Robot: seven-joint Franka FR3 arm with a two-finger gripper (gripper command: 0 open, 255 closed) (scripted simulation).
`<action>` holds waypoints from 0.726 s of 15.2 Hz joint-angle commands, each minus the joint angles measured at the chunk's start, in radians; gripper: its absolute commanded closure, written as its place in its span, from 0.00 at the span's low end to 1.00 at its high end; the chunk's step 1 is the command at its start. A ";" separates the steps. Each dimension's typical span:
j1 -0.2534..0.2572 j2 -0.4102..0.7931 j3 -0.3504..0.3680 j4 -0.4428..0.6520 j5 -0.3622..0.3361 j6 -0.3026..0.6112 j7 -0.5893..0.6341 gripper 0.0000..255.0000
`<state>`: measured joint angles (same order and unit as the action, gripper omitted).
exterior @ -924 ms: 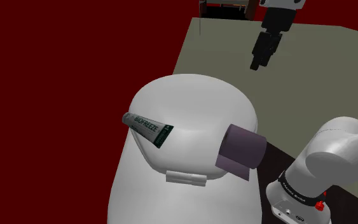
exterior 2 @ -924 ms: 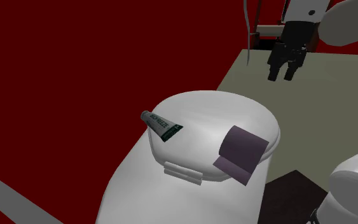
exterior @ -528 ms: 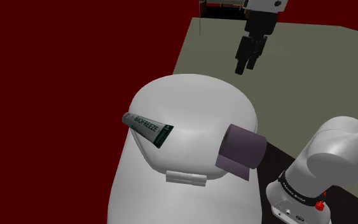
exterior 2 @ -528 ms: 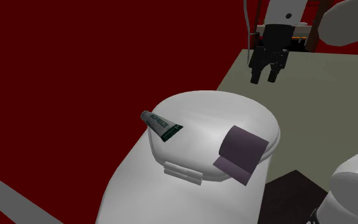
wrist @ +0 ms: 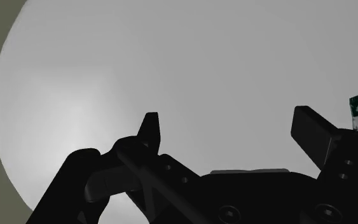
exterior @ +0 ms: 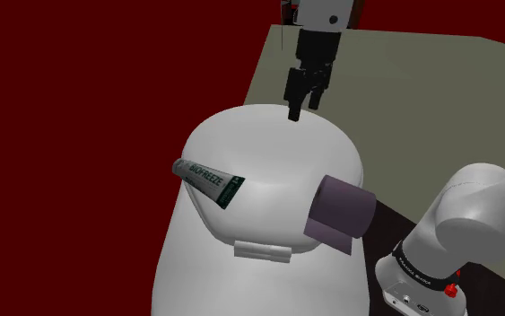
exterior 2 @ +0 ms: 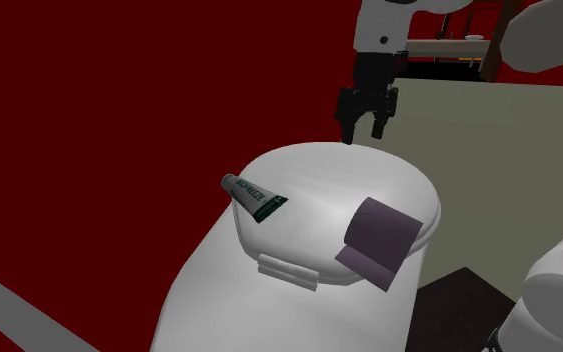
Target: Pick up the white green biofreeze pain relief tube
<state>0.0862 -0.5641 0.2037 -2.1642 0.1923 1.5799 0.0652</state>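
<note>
The white arm (exterior: 474, 202) stretches out, its black gripper (exterior: 299, 109) pointing down, fingers (wrist: 151, 130) apart.

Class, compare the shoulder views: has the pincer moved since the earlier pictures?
Yes. The pincer has swung toward the shoulder view's left, now above the far edge of the white dome.

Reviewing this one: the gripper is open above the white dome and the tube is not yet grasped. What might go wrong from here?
1. The tube lies flat on the curved slope of the white dome, near its edge. A nudge from the gripper might slide it off.
2. Reaching that flat tube likely means going low, so the fingertips may strike the dome.
3. The purple roll overhangs the rim and might be knocked.
</note>
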 commanded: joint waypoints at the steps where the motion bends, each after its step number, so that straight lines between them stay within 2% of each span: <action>1: 0.011 0.053 0.043 0.037 0.004 0.016 0.038 0.00; 6: 0.033 0.201 0.146 0.136 -0.009 0.057 0.132 0.00; 11: 0.057 0.373 0.244 0.262 -0.060 0.084 0.239 0.00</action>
<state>0.1385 -0.2206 0.4315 -1.9203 0.1424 1.6582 0.2850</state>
